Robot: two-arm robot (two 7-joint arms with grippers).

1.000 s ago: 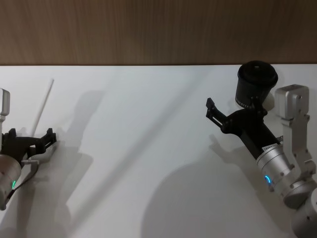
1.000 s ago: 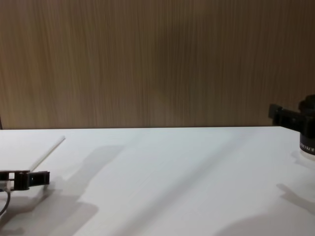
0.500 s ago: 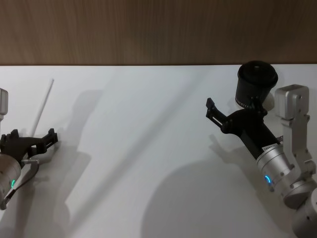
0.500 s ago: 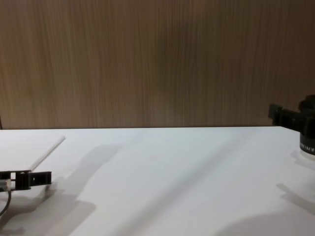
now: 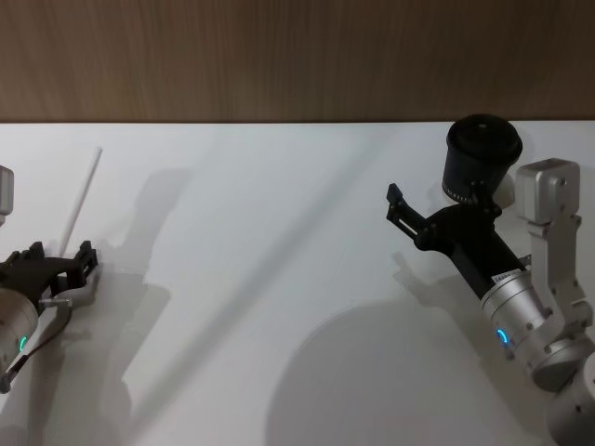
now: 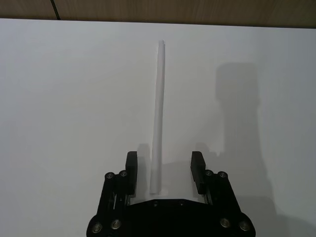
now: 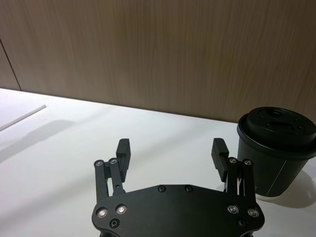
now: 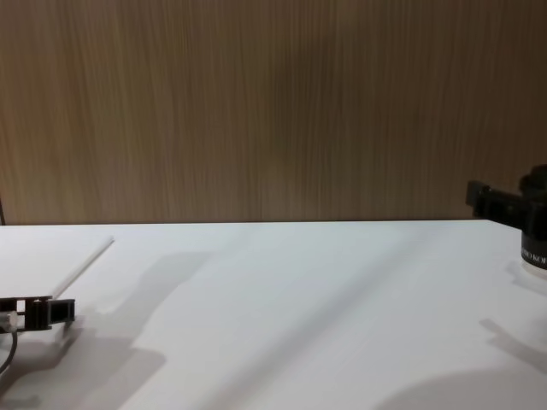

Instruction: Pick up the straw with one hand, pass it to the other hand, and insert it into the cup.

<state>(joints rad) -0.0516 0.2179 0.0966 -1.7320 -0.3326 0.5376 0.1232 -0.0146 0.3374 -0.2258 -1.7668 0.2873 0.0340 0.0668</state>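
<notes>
Wrist view: left gripper (image 6: 164,157) jaws spread astride straw (image 6: 158,108).

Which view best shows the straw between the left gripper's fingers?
The left wrist view: the straw lies full length, near end inside the open left gripper, touching neither finger. Head and chest views show it aslant; the right wrist view shows it far off.

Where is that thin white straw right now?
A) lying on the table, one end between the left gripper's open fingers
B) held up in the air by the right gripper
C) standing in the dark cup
A: the straw lies flat on the table, its near end between the spread fingers of the left gripper, far from the cup.
</notes>
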